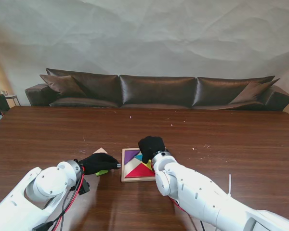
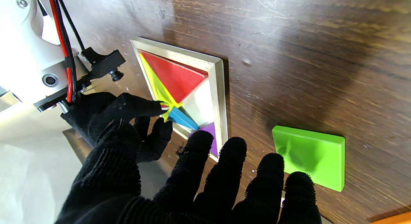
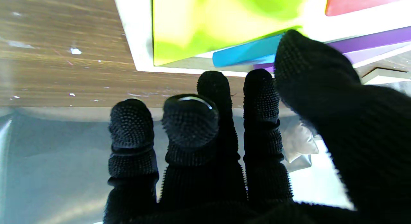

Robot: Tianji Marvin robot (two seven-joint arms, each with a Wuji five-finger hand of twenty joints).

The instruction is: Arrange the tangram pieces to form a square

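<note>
**One yellow piece half-seated in the tray**

Right hand [image 2: 128,118] is empty over yellow triangle [image 2: 157,89] inside the wooden tray [image 2: 221,98], red piece [image 2: 175,77] alongside. Best: press flat, slide against red. Left hand [image 2: 205,188], fingers spread, empty. Left wrist view shows green block [image 2: 310,158] lying beyond its fingertips, outside tray.

Wooden tray [image 1: 124,168] holds red, yellow, blue, purple pieces; green piece [image 2: 310,156] outside.

Wooden table [image 1: 221,139]: tray [image 1: 124,166], green piece [image 2: 310,156].
</note>
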